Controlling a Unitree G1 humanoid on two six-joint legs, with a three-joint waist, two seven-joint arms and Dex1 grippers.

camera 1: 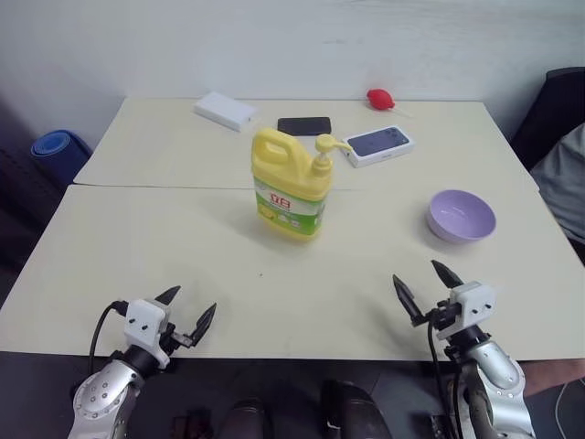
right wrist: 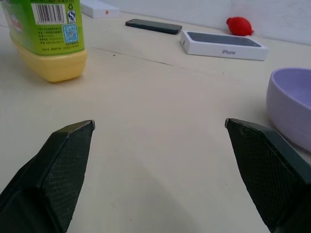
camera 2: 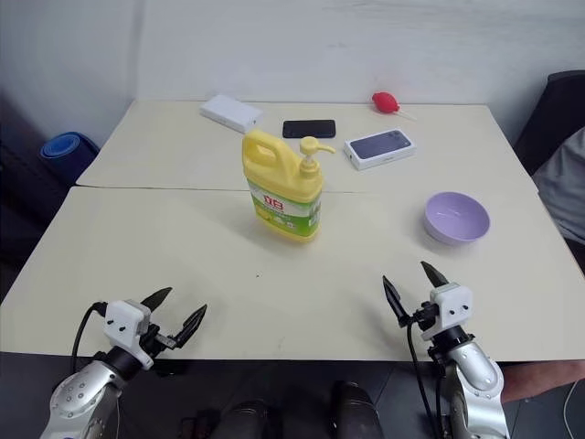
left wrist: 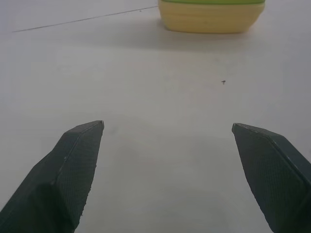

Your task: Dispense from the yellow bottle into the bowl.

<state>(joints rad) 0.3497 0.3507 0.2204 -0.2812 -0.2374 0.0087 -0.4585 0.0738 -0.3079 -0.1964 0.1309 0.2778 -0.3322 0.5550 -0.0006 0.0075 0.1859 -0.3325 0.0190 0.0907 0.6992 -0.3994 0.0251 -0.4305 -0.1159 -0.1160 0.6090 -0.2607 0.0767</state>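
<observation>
The yellow bottle [camera 1: 291, 186] stands upright in the middle of the cream table, its pump spout pointing right and its green-and-white label facing me. To its right, apart from it, sits the lavender bowl [camera 1: 461, 216]; it looks empty. My left gripper [camera 1: 187, 311] hovers open over the table's near left edge, nothing between its fingers. My right gripper [camera 1: 428, 286] is open over the near right edge, just in front of the bowl. The bottle's base [left wrist: 212, 15] lies ahead of the left fingers; bottle [right wrist: 48, 43] and bowl [right wrist: 290, 104] flank the right gripper's open gap.
At the table's far side lie a white box [camera 1: 224, 110], a black phone [camera 1: 303, 125], a white phone box [camera 1: 378, 144] and a red bulb-shaped object [camera 1: 381, 99]. A seam [camera 1: 164, 187] crosses the table behind the bottle. A person's sleeve [camera 1: 562, 178] shows at the right edge.
</observation>
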